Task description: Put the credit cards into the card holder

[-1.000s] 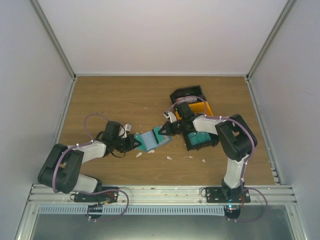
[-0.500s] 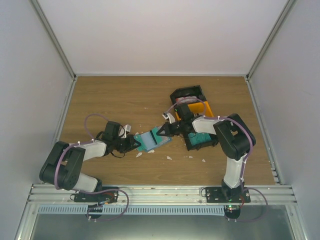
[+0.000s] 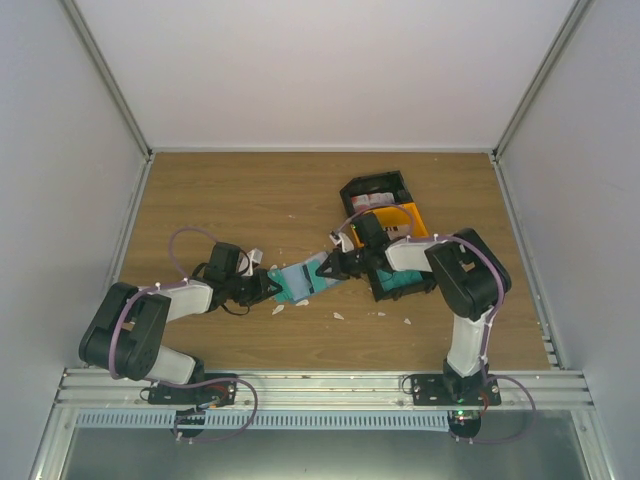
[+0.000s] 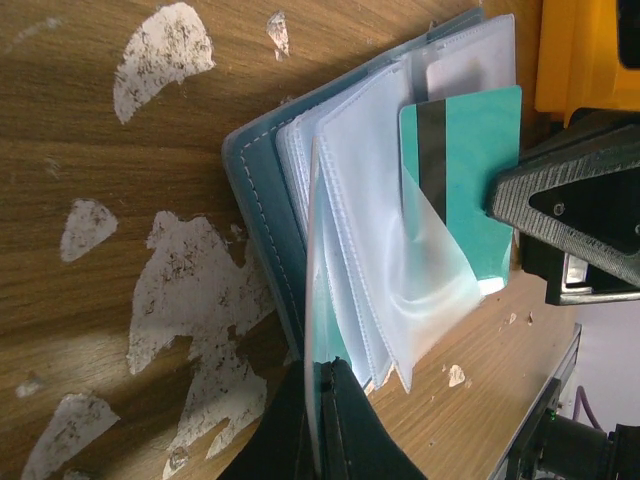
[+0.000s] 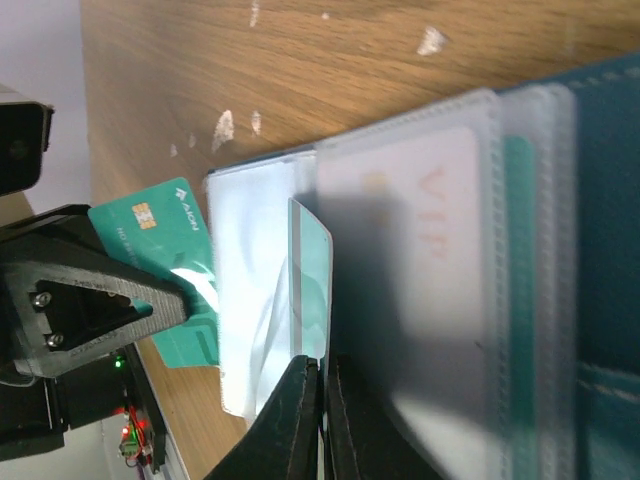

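Holding confirmed on both sides.

Right gripper (image 5: pixel 318 372): jaws closed on a teal striped card (image 4: pixel 468 165), a credit card with a black magnetic stripe. In the right wrist view the card shows edge-on, rising straight out from between the fingertips. The end away from the fingers lies under a clear plastic leaf of the card holder (image 4: pixel 258 200), partway into a pocket. The gripped end sticks out past the leaf.

The card holder lies open on the wooden table (image 3: pixel 230 190), directly between the two grippers. Its dull-blue cover is down and its clear leaves are fanned upward.

Left gripper (image 4: pixel 320 375): jaws closed on a thin leaf at the holder's near edge, with a teal edge showing between the fingertips. The right wrist view shows a teal chip card (image 5: pixel 150 225) at those fingers, partly under clear plastic. Cannot tell whether the fingers press the card itself or only the leaf over it.

VIP card (image 5: pixel 425 235): pale, already in a pocket, just beside the right gripper's card on the cover side.

Surroundings:
- Orange bin (image 4: pixel 585 50) lies just behind the right gripper's fingers.
- Black bin (image 3: pixel 378 186) sits beyond the orange bin, further from the gripper.
- White scraps (image 3: pixel 338 316) lie on the table on the near side of both grippers, close to the holder.
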### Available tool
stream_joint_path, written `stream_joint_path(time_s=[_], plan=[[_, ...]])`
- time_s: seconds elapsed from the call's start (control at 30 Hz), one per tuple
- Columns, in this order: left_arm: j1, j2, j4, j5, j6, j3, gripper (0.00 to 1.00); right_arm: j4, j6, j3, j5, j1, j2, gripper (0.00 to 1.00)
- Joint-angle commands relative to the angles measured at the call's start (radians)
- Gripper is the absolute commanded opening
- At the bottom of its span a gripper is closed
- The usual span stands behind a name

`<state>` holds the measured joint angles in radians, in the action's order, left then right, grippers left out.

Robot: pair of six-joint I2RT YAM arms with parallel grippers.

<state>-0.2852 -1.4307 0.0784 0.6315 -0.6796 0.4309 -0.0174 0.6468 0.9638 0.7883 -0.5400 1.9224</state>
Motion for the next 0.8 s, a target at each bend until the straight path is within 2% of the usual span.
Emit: stream_joint_path(time_s=[0.0,0.77], plan=[[0.004,-0.005,-0.002,-0.019,0.020,-0.018,0.00,-0.007,0.080,-0.049,-0.087,-0.011,-0.048,0.04],[0.003,0.007,0.009,-0.013,0.020,-0.029,0.00,-0.055,0.122,-0.011,0.012,-0.037,0.023,0.04]])
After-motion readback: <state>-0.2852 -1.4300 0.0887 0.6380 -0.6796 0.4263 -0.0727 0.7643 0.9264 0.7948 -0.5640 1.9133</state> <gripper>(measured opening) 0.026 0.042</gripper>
